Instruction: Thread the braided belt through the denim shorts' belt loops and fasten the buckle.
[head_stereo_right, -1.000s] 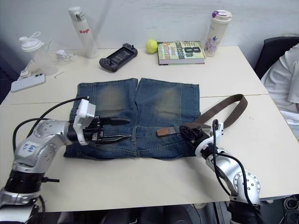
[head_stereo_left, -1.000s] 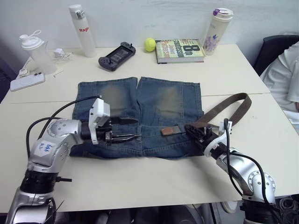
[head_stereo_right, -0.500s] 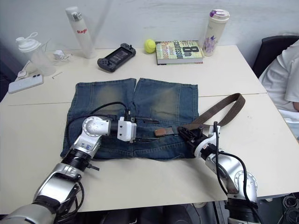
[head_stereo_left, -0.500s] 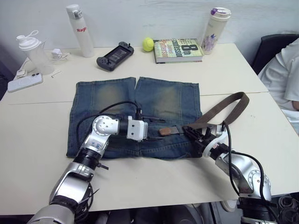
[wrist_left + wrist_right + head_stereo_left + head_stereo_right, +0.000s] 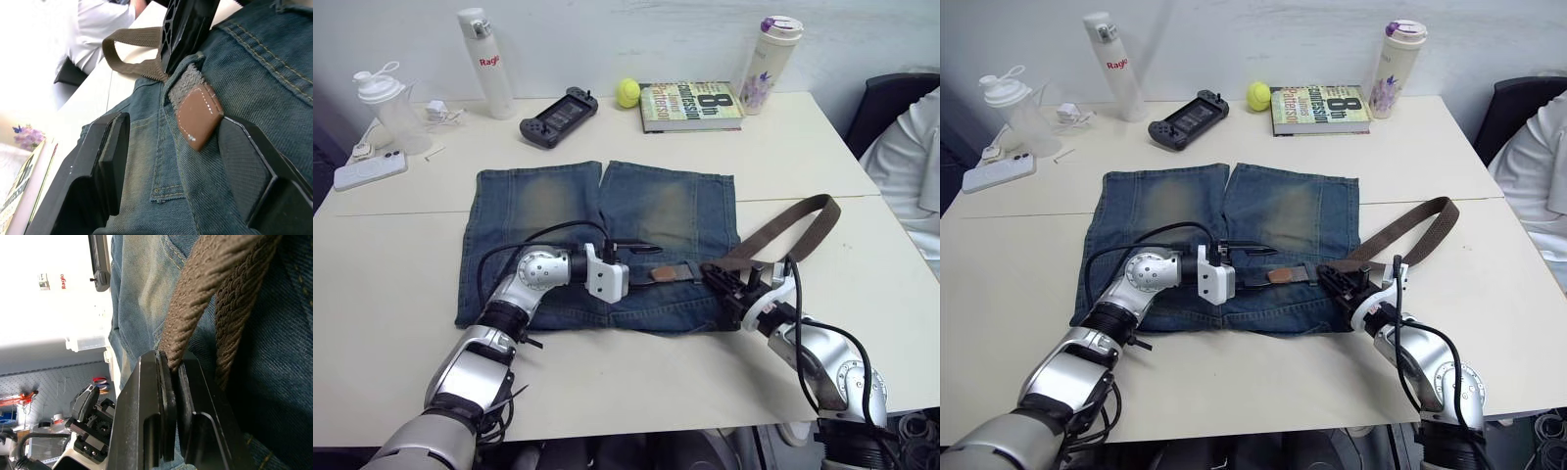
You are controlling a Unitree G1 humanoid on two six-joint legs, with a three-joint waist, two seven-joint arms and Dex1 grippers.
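Head pair above; wrist views close on denim shorts (image 5: 254,73).

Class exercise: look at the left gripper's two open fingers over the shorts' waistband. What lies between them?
In the left wrist view, the braided belt's brown leather tip lies on the denim shorts between the left gripper's open fingers, untouched by either.

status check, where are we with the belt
Left pincer open around the belt's brown tip on the denim shorts. Right pincer shut on the braided belt. Nothing in the way.
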